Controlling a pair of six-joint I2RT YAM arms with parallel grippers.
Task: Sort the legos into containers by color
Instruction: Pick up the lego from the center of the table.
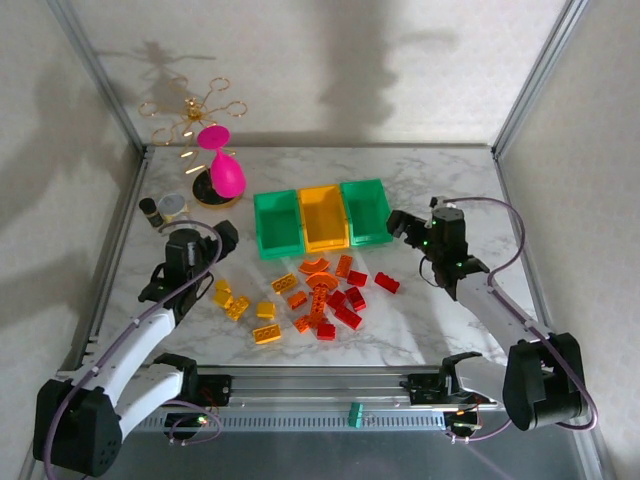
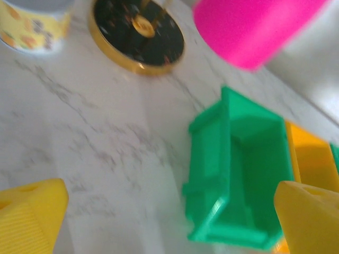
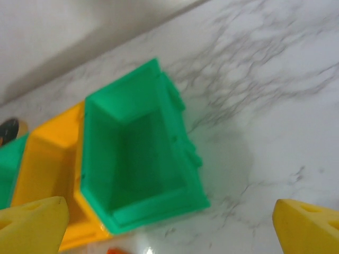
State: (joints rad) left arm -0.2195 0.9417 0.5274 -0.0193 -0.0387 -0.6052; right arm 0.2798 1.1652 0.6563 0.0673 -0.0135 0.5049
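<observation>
Hovering near the containers [image 1: 322,246] with the left gripper [image 1: 222,236] and right gripper [image 1: 400,224] both spread wide and holding nothing, the arms could shove a bin or scatter the close-packed legos [image 1: 322,296] heaped on the counter [image 1: 420,320] just in front.

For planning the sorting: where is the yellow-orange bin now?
In the top view the yellow-orange bin stands mid-table, between the left green bin and the right green bin, beyond the legos.

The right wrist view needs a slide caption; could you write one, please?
Open right gripper facing an empty green bin beside the yellow-orange bin.
</observation>
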